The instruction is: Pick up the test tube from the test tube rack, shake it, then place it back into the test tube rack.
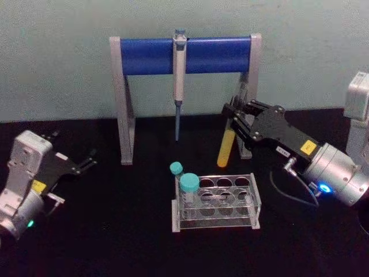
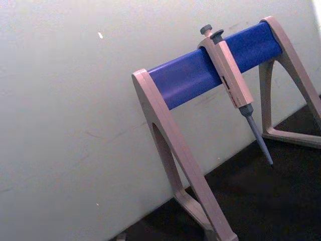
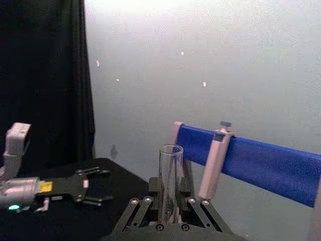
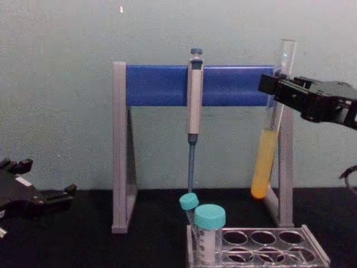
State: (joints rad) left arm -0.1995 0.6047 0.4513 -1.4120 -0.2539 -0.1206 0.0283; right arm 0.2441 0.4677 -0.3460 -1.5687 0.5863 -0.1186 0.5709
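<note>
Right end effector (image 1: 233,118) is pinching the test tube (image 1: 226,147) on its clear upper section, above the yellow liquid, with the open mouth standing free above the fingers (image 3: 134,202). I read this high grip as deliberate: it leaves the filled lower end unobstructed for lowering into a hole, and it puts the liquid well below the pinch. The tube hangs in the air almost upright, only slightly tilted, mouth uppermost. That matters because it carries no cap and any large tilt could spill the contents. It is clear of the test tube rack (image 1: 219,216), above and behind it, and close in front of the right leg of the pipette stand (image 1: 150,56). I would watch that leg during any shaking. The rack stands on the black desk (image 1: 86,231) with two teal-capped tubes (image 1: 189,183) at its left end, so the holes toward the right are free to receive the tube. The pipette (image 1: 179,75) hangs from the stand's blue bar, apart from the tube. Left end effector (image 1: 86,161) is parked low over the desk at the far left with its fingers spread, holding nothing. I judge the pick complete, with the return to the rack outstanding.
</note>
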